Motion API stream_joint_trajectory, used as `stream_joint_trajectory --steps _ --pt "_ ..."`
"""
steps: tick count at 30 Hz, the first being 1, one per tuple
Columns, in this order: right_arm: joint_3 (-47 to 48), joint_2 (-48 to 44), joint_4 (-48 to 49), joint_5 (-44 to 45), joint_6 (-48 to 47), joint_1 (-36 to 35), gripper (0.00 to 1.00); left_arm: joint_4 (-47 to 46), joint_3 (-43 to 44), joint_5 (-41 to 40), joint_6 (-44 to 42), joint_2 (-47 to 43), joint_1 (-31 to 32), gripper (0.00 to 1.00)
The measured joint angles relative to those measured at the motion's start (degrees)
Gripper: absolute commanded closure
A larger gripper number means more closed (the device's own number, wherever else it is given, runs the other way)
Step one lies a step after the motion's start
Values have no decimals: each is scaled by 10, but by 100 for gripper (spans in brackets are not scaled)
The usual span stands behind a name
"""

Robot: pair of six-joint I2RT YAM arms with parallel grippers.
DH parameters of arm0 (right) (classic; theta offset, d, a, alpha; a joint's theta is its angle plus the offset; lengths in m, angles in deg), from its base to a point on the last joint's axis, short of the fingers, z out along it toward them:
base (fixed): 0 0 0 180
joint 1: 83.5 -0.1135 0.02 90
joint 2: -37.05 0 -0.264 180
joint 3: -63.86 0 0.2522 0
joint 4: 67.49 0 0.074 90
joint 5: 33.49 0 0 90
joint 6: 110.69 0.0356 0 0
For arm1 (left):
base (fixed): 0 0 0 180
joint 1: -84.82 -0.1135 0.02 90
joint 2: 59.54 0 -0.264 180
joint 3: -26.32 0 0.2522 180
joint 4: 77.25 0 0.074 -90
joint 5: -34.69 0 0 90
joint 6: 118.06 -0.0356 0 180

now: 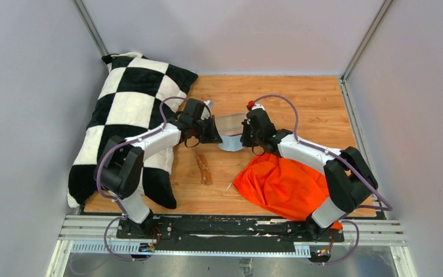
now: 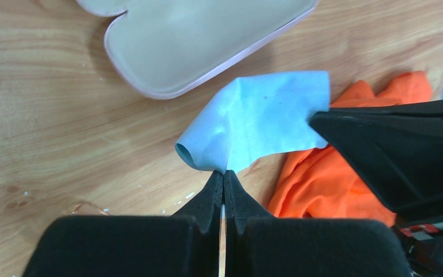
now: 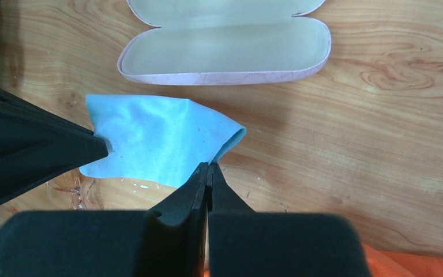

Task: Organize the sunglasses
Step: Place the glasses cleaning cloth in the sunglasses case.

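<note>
The amber-brown folded sunglasses (image 1: 203, 168) lie on the wooden table, in front of both grippers and free of them. My left gripper (image 1: 216, 137) (image 2: 224, 173) is shut on one corner of the light blue cloth (image 2: 265, 115). My right gripper (image 1: 244, 138) (image 3: 209, 166) is shut on the opposite corner of the cloth (image 3: 156, 138). The cloth (image 1: 231, 144) hangs stretched between them just above the table. The open pale pink case (image 1: 231, 123) (image 2: 196, 40) (image 3: 225, 46) lies just behind the cloth, its inside facing up and holding nothing.
An orange fabric heap (image 1: 282, 184) (image 2: 323, 179) lies at the near right under the right arm. A black-and-white checked pillow (image 1: 130, 121) fills the left side. Grey walls close in the table on three sides.
</note>
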Motion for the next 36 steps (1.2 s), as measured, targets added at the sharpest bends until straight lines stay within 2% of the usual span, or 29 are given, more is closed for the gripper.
stream_joint_trajectory --steps 10,19,27,36 --pt "36 -4 -7 1 -30 20 100 11 72 3 2 -2 0 100" --pt "118 60 -14 -5 -58 58 100 11 160 6 3 93 -4 100" --pt "175 128 -36 -37 -77 79 100 19 188 5 4 144 -18 100" --pt "177 162 -45 -49 -85 83 100 26 189 4 4 170 -24 100"
